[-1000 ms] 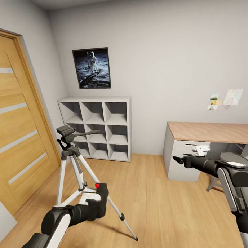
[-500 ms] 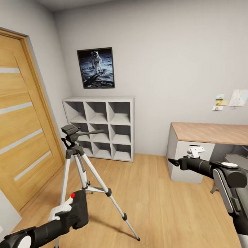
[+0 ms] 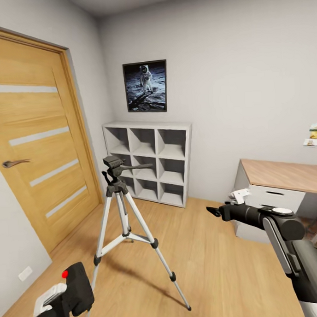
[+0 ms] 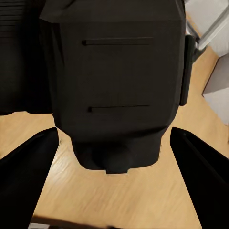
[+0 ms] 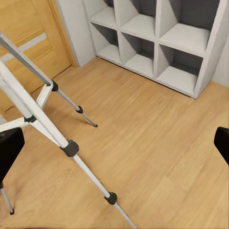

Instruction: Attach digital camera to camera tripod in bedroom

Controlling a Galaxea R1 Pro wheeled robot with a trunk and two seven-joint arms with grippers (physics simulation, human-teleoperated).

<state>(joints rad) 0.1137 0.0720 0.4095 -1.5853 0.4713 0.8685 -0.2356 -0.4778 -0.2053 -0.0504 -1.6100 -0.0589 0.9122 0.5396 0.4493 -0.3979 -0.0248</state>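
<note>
The camera tripod [image 3: 118, 197] stands on the plank floor, silver legs spread, its black pan head [image 3: 113, 163] topmost with the handle pointing right. Low in the head view, left of and below the tripod's near leg, my left gripper [image 3: 61, 299] is shut on the digital camera [image 3: 75, 287], red button [image 3: 65, 273] facing up. In the left wrist view the camera's black body [image 4: 119, 81] sits between the dark fingers [image 4: 24, 176]. My right gripper [image 3: 211, 212] hangs open to the tripod's right, pointing at it; the tripod's legs [image 5: 50, 129] show in its wrist view.
An oak door [image 3: 38, 150] with frosted stripes fills the left wall. Grey cube shelves [image 3: 149, 161] stand behind the tripod under an astronaut picture [image 3: 145, 86]. A desk [image 3: 284, 176] with drawers is at the right. Open floor [image 3: 214, 266] lies between the tripod and the desk.
The head view has swung left, bringing in more of the door. My left arm has drawn the camera down and away from the tripod's leg brace. The right arm has hardly moved.
</note>
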